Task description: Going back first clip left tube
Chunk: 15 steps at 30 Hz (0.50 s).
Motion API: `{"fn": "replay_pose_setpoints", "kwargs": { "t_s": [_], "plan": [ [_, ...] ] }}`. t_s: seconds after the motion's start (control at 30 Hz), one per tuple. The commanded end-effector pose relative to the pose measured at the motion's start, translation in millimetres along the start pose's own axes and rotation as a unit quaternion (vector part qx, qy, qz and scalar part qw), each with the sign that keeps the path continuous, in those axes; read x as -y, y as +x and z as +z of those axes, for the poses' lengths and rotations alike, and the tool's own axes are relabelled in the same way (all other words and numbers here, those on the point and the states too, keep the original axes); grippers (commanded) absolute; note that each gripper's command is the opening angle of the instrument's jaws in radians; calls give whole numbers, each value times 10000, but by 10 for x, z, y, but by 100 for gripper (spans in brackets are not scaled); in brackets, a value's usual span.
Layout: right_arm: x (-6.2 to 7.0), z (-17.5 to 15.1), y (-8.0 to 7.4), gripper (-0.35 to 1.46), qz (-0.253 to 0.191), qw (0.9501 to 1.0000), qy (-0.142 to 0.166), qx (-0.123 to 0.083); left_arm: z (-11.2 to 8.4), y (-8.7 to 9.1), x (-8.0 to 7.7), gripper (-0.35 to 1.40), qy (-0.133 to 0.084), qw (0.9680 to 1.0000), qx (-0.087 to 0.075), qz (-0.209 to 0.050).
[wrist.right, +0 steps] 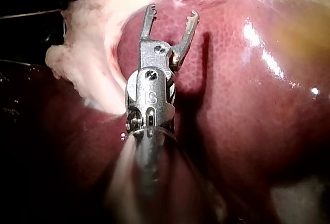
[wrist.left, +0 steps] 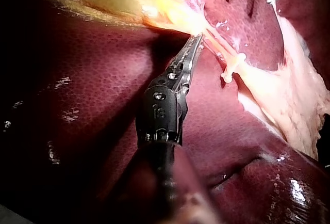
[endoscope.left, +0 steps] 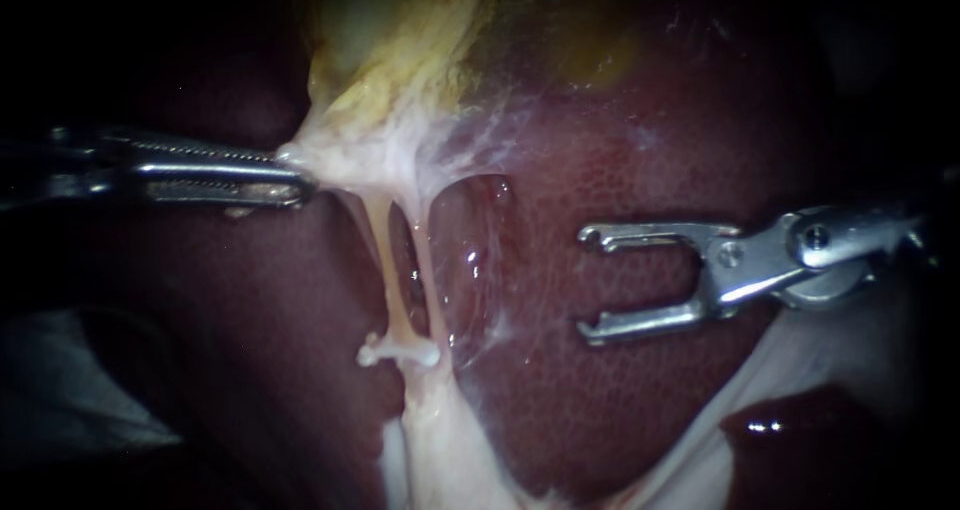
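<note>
Pincer on left instrument (endoscope.left: 293,178) pinches gallbladder (endoscope.left: 395,45); right instrument (endoscope.left: 586,285) level, pincer spread over liver (endoscope.left: 640,140).

Seemingly a surgical bench; bare liver (endoscope.left: 620,150) and gallbladder (endoscope.left: 380,30) lie under close light.

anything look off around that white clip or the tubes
Nothing stands out. The white clip sits crosswise on the left tube, the right tube beside it looks whole, and the right instrument hangs clear of both.

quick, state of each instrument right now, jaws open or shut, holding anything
left instrument: shut on the pale tissue below the gallbladder.
right instrument: open, holding nothing, over the liver.
</note>
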Motion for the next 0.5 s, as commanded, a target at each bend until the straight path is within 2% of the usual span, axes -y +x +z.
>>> {"fn": "replay_pose_setpoints", "kwargs": {
  "t_s": [0.03,0.23,0.33,0.4,0.5],
  "plan": [
    [-1,1,0,50,-2,10000,0,-6,5,-3,1,-35,22,10000,-5,13],
    [0,0,0,50,-4,10000,3,-7,48,-26,13,-35,35,10000,-35,80],
    [0,0,0,50,-4,10000,3,-7,70,-34,23,-35,4,9999,8,141],
    [0,0,-1,50,-34,10000,-10,-2,77,-36,28,-35,-7,9999,9,149],
    [0,-1,-1,50,-35,10000,-6,-3,78,-35,30,-35,-16,9999,10,152]
  ]
}}
